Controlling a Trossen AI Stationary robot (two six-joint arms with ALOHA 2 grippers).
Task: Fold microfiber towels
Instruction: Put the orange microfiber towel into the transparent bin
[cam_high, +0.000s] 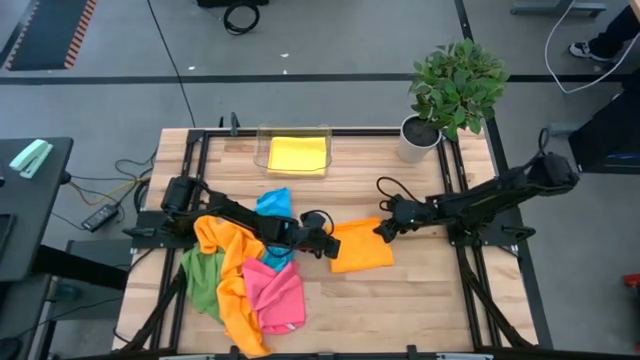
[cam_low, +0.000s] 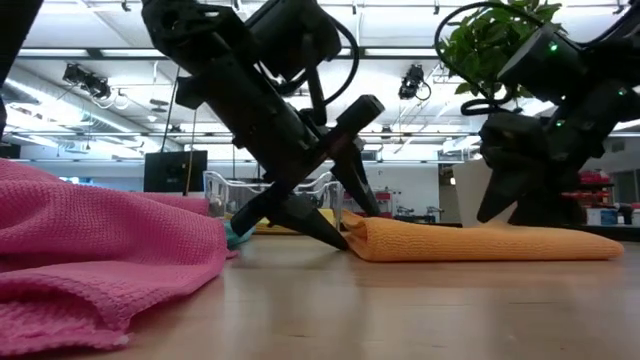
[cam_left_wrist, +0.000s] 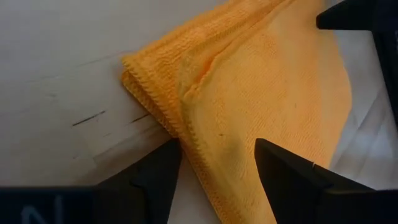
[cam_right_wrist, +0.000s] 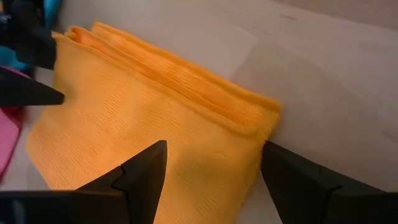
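A folded orange towel (cam_high: 362, 248) lies flat on the wooden table near its middle. My left gripper (cam_high: 328, 243) stands open at the towel's left end, its fingers on either side of the folded edge (cam_left_wrist: 186, 124). My right gripper (cam_high: 382, 230) is open over the towel's far right corner (cam_right_wrist: 264, 109). A loose heap of orange, green, pink and blue towels (cam_high: 240, 275) lies at the near left. A folded yellow towel (cam_high: 297, 153) sits in a clear tray at the far edge. My left gripper comes slanting down from the table's left, and one fingertip (cam_low: 335, 240) is down at the table beside the orange towel's left edge. Whether it touches the towel, I cannot tell. My right gripper slants down over the far right corner; whether it touches, I cannot tell.
A potted plant (cam_high: 455, 85) stands at the table's far right corner. The clear tray (cam_high: 265, 140) is at the far middle. The pink towel (cam_low: 100, 240) fills the near left of the low view. Bare wood shows at the near right of the table.
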